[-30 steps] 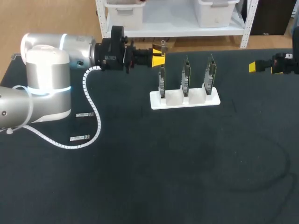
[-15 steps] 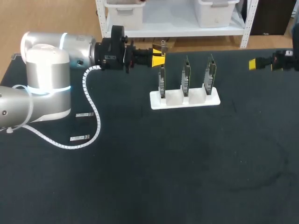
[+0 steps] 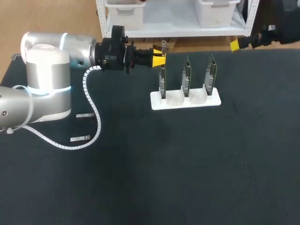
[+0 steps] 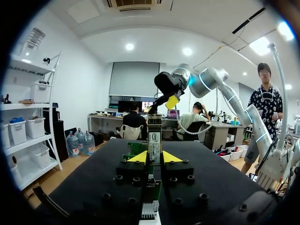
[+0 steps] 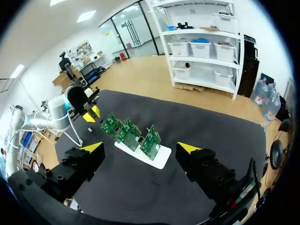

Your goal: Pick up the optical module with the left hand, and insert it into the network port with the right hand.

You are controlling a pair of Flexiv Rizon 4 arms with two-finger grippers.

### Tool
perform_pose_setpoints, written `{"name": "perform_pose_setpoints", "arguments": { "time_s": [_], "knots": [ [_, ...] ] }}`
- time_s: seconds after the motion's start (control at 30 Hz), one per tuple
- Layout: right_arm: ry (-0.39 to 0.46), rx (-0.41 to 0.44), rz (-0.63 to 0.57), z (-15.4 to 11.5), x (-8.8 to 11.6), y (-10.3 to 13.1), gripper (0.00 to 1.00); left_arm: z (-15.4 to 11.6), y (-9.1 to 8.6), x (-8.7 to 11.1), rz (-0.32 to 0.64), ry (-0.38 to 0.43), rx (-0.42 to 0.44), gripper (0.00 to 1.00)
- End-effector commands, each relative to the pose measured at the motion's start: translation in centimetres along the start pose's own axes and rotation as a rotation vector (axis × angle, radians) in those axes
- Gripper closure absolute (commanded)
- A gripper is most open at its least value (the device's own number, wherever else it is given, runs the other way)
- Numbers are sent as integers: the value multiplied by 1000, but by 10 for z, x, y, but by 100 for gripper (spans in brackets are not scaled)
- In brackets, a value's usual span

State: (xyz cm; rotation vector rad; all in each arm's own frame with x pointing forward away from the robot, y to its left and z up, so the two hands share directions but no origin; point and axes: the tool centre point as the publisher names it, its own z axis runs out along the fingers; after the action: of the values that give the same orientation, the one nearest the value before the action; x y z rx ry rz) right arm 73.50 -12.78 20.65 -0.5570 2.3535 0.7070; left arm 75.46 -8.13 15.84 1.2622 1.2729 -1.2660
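With the left pincer point(image 4: 154, 157) clamped on the optical module point(image 4: 154, 138) just beside the leftmost card point(image 3: 162, 80) of the card rack point(image 3: 185, 101), handover looks next: the empty, wide-open right pincer point(image 3: 238, 45), beyond that rack, must come and take it.

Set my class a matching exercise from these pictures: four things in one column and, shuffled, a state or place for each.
Things:
1. left pincer
2. right pincer
3. white stand
4. loose modules

States or places:
A. lying flat on the table
B. open, empty
C. shut on the optical module
D. holding three circuit boards upright

Pairs: 1-C, 2-B, 3-D, 4-A
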Motion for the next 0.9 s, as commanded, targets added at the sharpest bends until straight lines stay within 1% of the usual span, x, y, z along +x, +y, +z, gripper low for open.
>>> {"name": "perform_pose_setpoints", "arguments": {
  "time_s": [0.03,0.33,0.4,0.5,0.57,0.73,0.8,0.87,0.9],
  "knots": [
    [7,-140,-2,2,-4,-5,0,1,3,0,0,1,6,100],
    [7,-140,-2,2,-4,-5,0,1,3,0,0,1,6,100],
    [8,-179,-65,3,-12,0,0,1,3,0,0,1,6,100],
    [1,-239,-208,13,-27,17,0,1,3,0,0,1,6,100],
    [12,-307,-275,21,-35,29,0,1,3,0,0,1,6,100],
    [59,-425,-455,36,-41,53,0,1,3,0,0,1,6,100],
    [67,-438,-473,39,-41,60,0,1,3,0,0,1,6,100],
    [66,-446,-465,40,-39,64,0,1,3,0,0,1,6,100],
    [59,-428,-441,40,-37,64,0,1,3,0,0,1,6,100]
  ]
}}
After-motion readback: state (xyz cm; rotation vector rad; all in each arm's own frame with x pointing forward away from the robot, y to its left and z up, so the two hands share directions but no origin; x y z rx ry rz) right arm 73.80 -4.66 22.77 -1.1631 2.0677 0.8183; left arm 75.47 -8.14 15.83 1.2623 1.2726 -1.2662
